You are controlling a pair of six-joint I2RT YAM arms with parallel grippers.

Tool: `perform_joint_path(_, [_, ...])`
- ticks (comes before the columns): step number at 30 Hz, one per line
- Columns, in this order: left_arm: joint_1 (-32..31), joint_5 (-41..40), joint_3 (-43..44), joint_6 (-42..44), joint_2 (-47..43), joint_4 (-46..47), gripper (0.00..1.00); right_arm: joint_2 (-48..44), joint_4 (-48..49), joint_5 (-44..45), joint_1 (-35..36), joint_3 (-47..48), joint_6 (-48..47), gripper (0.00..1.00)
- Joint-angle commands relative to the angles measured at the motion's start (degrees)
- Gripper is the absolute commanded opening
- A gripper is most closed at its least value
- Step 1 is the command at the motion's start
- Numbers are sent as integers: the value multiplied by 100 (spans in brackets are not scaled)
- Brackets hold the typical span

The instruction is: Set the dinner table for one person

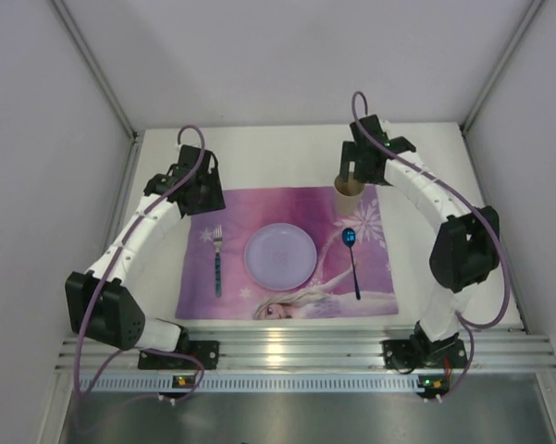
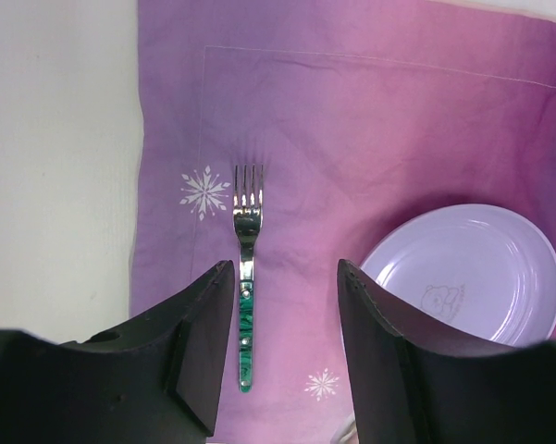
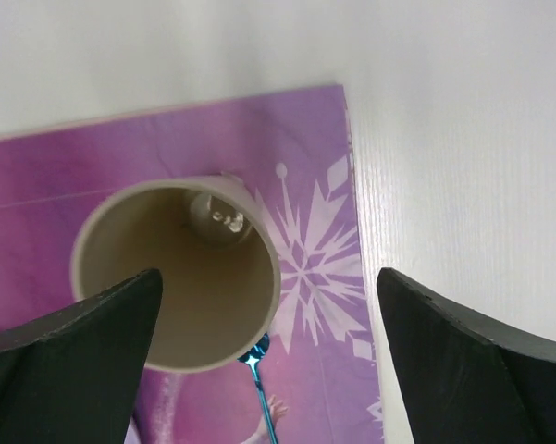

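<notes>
From above, the dinner table point(image 1: 278, 153) fills the workspace, rail along its near edge. The placemat point(image 1: 259, 205) at its middle carries fork point(image 1: 217, 262), plate point(image 1: 280, 255), spoon point(image 1: 352, 259) and, toward the far-right corner, a cup point(image 1: 350, 189) partly hidden by the right arm point(image 1: 426, 194). The left wrist view shows the left gripper point(image 2: 284, 268) hanging with jaws parted, the fork lying beyond them. The right wrist view shows the right gripper point(image 3: 268, 277) spread wide over the cup, where sideways drift could clip its rim and topple it.
</notes>
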Motion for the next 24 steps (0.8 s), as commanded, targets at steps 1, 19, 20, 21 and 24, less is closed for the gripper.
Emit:
perform_joint_path(1, [16, 48, -72, 6, -255, 245, 54, -511, -344, 259, 68, 1170, -122, 100])
perform_joint_path(19, [8, 479, -986, -144, -1177, 658, 54, -6244, 788, -522, 736, -3591, 1362, 100])
perform_joint_path(20, [8, 427, -1064, -100, -1273, 658, 54, -6546, 849, -784, 736, -3912, 1476, 100])
perform_joint_path(21, [8, 357, -1100, -74, -1457, 693, 54, -6810, 833, -882, 736, -4185, 1547, 100])
perform_joint_path(24, [8, -169, -1258, 6, -1844, 833, 55, -7576, 543, -1217, 736, -4758, 1644, 100])
